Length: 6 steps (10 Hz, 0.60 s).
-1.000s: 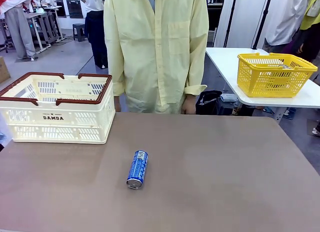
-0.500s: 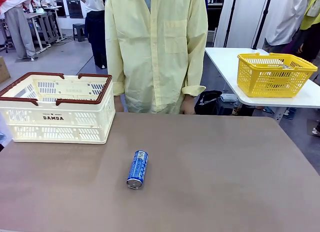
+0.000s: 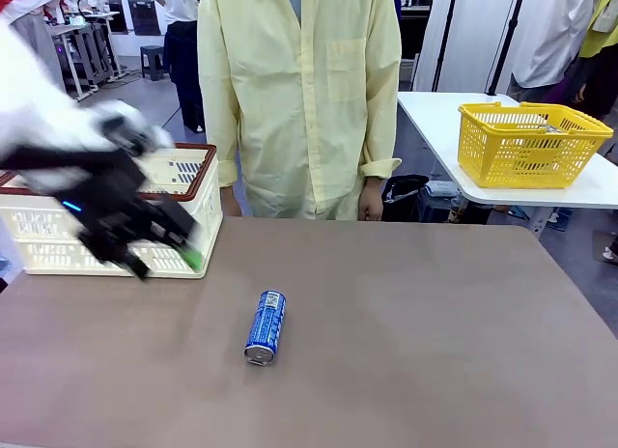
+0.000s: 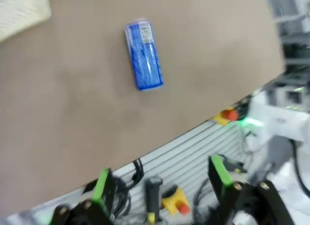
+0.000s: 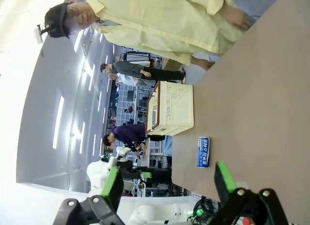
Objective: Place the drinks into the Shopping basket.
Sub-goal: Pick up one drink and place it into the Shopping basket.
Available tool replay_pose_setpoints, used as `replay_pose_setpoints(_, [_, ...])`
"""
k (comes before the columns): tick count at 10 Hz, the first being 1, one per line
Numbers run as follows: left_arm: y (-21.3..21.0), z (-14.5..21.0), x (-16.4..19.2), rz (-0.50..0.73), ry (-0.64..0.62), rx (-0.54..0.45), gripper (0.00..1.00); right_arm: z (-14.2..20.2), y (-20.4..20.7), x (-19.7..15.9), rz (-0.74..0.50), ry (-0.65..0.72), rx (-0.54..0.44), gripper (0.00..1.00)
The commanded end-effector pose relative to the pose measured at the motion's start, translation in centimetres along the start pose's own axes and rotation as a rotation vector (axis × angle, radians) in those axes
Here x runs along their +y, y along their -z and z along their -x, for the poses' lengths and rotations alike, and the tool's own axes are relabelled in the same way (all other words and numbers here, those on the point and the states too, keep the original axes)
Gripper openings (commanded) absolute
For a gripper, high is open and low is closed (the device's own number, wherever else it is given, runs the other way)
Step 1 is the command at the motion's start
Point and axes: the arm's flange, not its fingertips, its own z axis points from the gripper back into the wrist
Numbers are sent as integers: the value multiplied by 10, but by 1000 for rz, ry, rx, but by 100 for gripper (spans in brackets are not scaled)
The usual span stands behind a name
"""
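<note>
I see the can (image 3: 265,326) lying on its side on the table (image 3: 435,351), near the middle, one end toward me. The crate (image 3: 207,170) stands on the table at far left, well apart from the can. My left gripper (image 3: 166,263) hangs before the crate's near wall, left of and behind the can. A person (image 3: 304,91) stands behind the far edge, just right of the crate. Farther right, a mesh basket (image 3: 529,144) sits on a side table (image 3: 430,115).
</note>
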Motion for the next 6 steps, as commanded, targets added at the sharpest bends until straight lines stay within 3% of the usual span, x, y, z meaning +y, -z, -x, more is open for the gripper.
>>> replay_pose_setpoints(1, [89, 13, -40, -101, 37, 50, 100, -2, 1, 2, -23, -18, -13, 100])
replay_pose_setpoints(3, [116, 7, -64, -83, 78, -102, 100, -2, 1, 2, -23, -18, -13, 100])
replay_pose_setpoints(4, [95, 17, -60, -103, 55, 52, 100, -2, 1, 2, -23, -18, -13, 100])
replay_pose_setpoints(6, [95, 17, -60, -103, 55, 52, 100, -2, 1, 2, -23, -18, -13, 100])
